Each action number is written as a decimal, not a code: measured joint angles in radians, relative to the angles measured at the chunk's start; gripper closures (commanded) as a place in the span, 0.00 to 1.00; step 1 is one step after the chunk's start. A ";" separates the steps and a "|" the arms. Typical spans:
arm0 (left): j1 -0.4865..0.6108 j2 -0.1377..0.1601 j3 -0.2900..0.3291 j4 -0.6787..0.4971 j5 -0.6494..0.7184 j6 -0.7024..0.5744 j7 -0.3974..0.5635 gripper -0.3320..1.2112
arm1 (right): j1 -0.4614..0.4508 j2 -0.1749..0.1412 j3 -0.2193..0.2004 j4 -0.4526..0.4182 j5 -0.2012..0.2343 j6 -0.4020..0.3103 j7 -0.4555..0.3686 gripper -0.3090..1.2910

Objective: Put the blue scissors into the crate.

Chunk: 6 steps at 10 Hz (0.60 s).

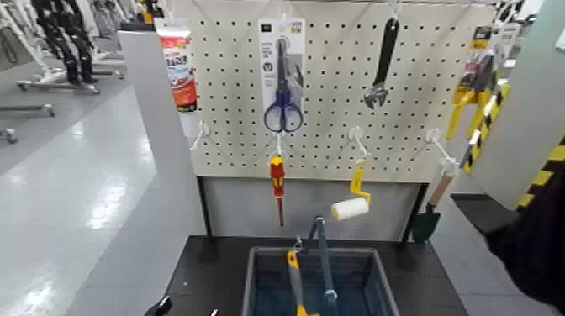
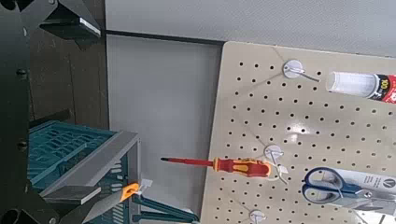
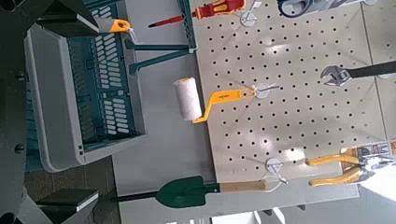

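The blue scissors [image 1: 282,77] hang on their tall white card near the top middle of the pegboard; the left wrist view catches their blue loops [image 2: 329,185] and the right wrist view a sliver of them [image 3: 299,7]. Below the board, the grey-blue crate [image 1: 255,284] stands on the dark table with its arched handle [image 1: 324,256] up; it also appears as the crate [image 2: 65,159] and the crate [image 3: 56,103] in the wrist views. My left gripper [image 1: 187,309] is low at the table's front left, open and empty, far below the scissors. My right arm [image 1: 538,244] is out of the head view.
A red-and-yellow screwdriver [image 1: 277,183] hangs just under the scissors. Also on the board are a glue tube [image 1: 178,67], a wrench [image 1: 382,63], a paint roller [image 1: 353,203], a green trowel [image 1: 429,217] and yellow pliers [image 1: 469,91]. An orange-handled tool [image 1: 294,281] lies in the crate.
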 measured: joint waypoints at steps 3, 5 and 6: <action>-0.004 0.001 -0.001 0.000 -0.002 0.006 -0.006 0.31 | 0.000 0.000 0.000 0.000 0.000 0.000 0.000 0.25; -0.019 0.002 0.002 -0.011 -0.007 0.032 -0.041 0.31 | 0.000 0.000 0.001 0.000 0.000 0.000 0.000 0.25; -0.034 0.004 0.005 -0.029 -0.013 0.066 -0.058 0.31 | 0.000 0.000 0.001 0.000 0.000 0.000 0.000 0.25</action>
